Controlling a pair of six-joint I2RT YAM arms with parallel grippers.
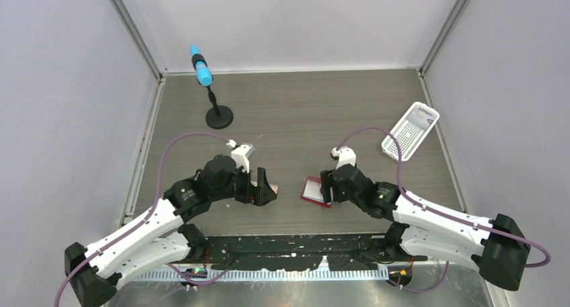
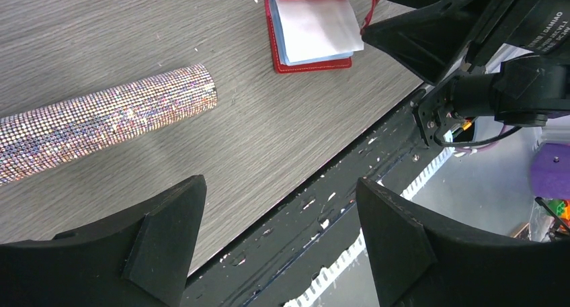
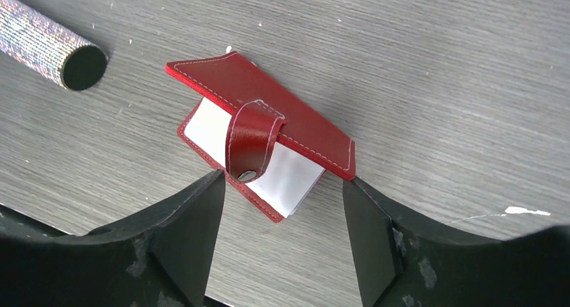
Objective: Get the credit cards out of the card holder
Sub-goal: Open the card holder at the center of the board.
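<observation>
- Lying on the grey table (image 1: 302, 112) between the two arms, close to its near edge: red wallet (image 3: 269, 109), back cover flat on the wood, front cover lifted and tilted like a small roof.
- Tucked under that lifted cover, inside the wallet: white cards (image 3: 292, 176); from the left wrist view, a pale stack with a light blue edge along one side, none lying loose on the table.
- Looped over the edge of the front cover: red strap (image 3: 252, 136), with a metal snap at its end, pointing toward the right arm.
- Right gripper (image 3: 281, 186): gaping wide, one finger at each side of the wallet's near edge, clamping nothing; right-hand finger just at the corner of the lifted cover, touching or not is hard to tell.
- Left gripper (image 2: 279, 193): gaping wide as well, hanging over the table, nothing between its fingers, well apart from the wallet.
- Lying flat on the table beside the left gripper: glittery tube (image 2: 107, 119), open end turned toward the wallet, not touching it.
- Sitting at the far right of the table, near the wall: white basket (image 1: 411, 129).
- Standing at the far left: black stand (image 1: 219, 117) on a round base, with a blue top.
</observation>
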